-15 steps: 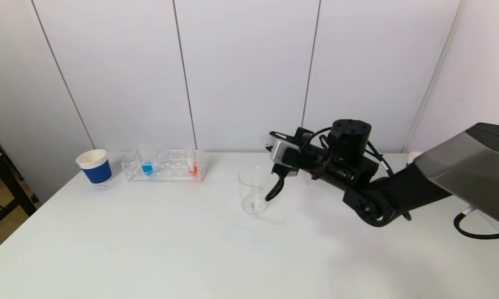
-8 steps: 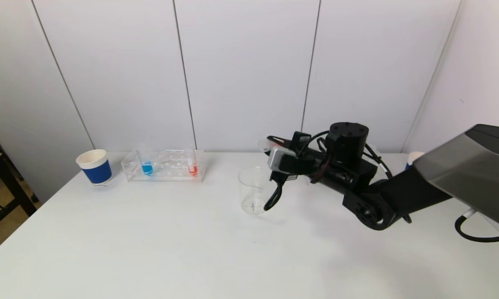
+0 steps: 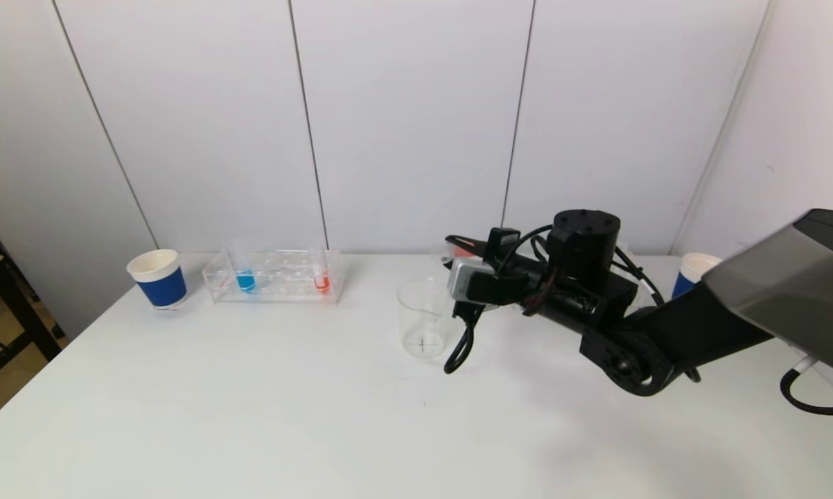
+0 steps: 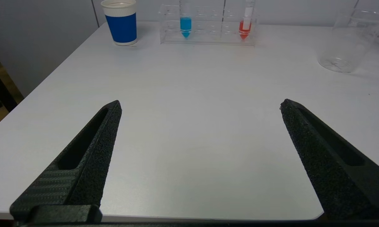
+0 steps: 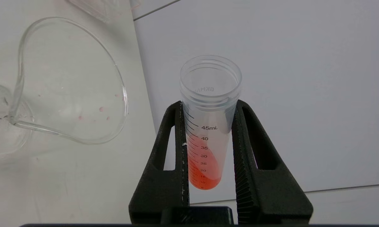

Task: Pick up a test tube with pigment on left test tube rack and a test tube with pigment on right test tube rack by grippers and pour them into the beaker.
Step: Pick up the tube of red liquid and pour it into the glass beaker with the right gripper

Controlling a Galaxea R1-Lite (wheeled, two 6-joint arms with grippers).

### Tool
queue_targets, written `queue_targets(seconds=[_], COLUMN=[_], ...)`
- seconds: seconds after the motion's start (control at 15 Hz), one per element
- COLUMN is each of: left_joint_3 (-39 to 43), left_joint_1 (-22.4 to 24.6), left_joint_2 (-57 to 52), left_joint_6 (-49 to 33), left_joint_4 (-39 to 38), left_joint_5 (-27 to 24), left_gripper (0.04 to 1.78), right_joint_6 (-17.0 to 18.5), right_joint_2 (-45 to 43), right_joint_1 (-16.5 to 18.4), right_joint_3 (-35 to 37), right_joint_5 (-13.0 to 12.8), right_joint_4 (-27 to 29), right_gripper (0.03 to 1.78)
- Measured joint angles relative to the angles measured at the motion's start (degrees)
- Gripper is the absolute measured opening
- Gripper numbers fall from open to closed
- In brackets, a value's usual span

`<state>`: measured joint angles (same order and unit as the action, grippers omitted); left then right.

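A clear graduated test tube (image 5: 208, 126) with red-orange pigment pooled in its lower part sits between the two black fingers (image 5: 255, 164) of the right gripper (image 5: 208, 108). The fingers pinch it on opposite sides of its barrel, around the upper graduations; the open, threaded mouth sticks out past the fingertips and the pigment end lies back toward the gripper body. The liquid surface runs slanted along the barrel, so the tube is tilted well off upright.

Just beside the tube's mouth stands the glass beaker (image 3: 423, 317), upright on the white table (image 3: 285, 416). In the right wrist view its rim and spout (image 5: 69, 82) are near the tube but apart from it, with a few small reddish drops on the inner wall. In the head view the right gripper (image 3: 458, 251) hangs just right of the beaker, at about rim height, with the arm reaching in from the right.

Further left, at the back of the table, a clear rack (image 3: 274, 275) holds a tube of blue pigment (image 3: 245, 278) and a tube of red pigment (image 3: 321, 281), both upright. A blue paper cup (image 3: 157, 278) stands just left of the rack; another blue cup (image 3: 690, 274) shows behind the right arm.

The left gripper (image 4: 200, 105) hovers well above the table's near left part, fingers (image 4: 91, 151) spread wide, holding nothing.
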<state>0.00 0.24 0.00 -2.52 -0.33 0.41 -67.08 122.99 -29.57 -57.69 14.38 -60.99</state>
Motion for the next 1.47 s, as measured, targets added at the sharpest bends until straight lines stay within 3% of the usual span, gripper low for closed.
queue_targets(seconds=[0.27, 0.47, 0.87, 1.47], left_joint_3=[0.0, 0.0, 0.0, 0.0], left_joint_1=[0.0, 0.0, 0.0, 0.0], left_joint_2=[0.0, 0.0, 0.0, 0.0], left_joint_6=[0.0, 0.0, 0.0, 0.0], left_joint_4=[0.0, 0.0, 0.0, 0.0], left_joint_5=[0.0, 0.0, 0.0, 0.0], left_gripper=[1.76, 1.76, 1.76, 1.76], right_joint_6=[-2.8, -3.0, -3.3, -6.1], right_joint_2=[-0.3, -0.6, -1.3, -2.1], right_joint_1=[-0.7, -1.4, -3.6, -4.1], right_joint_3=[1.0, 1.5, 2.3, 3.1], right_joint_5=[-0.1, -2.4, -3.8, -3.8], right_joint_4=[1.2, 1.6, 2.3, 2.7], right_gripper=[0.47, 0.47, 0.47, 0.47])
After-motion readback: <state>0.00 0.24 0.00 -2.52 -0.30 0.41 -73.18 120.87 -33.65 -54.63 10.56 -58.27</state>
